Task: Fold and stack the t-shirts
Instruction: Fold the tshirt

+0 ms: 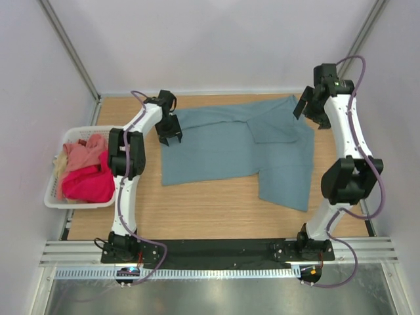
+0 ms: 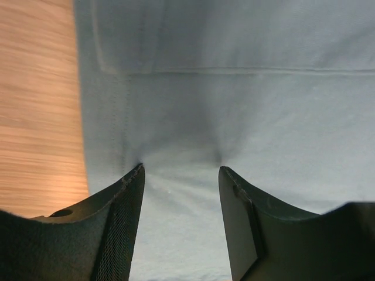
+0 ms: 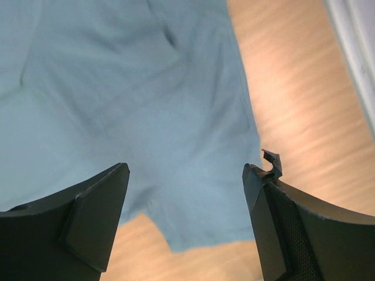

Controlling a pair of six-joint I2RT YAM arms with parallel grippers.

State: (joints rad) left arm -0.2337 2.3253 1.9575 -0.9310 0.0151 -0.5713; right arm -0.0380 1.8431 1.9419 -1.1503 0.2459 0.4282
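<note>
Top view, left to right.

White slotted basket (image 1: 54, 197) sits at the left edge of the wooden table (image 1: 197, 213). Inside it are a salmon pink t-shirt (image 1: 84, 154) bunched on top, a crimson-pink t-shirt (image 1: 88, 185) below it, and a bit of cream cloth (image 1: 59, 164) at the basket's left side.

Left gripper (image 1: 169, 134) is down at the left edge of the grey-teal t-shirt (image 1: 216, 149). In the left wrist view, the jaws are parted about halfway. Both fingertips (image 2: 133, 178) press onto the cloth, and small puckers radiate from each tip. The cloth between the tips lies flat and is not pinched. Bare wood shows just left of the shirt's edge.

The grey-teal t-shirt lies spread on the table between the two arms. One flap is folded over near its right side, and its lower right part reaches toward the near edge.

Right gripper (image 1: 308, 108) is in the air, well above the shirt's right side. In the right wrist view (blurred), the jaws stand wide apart above the shirt's edge with nothing between them. The tips do not touch the cloth. Bare table shows to the right.
</note>
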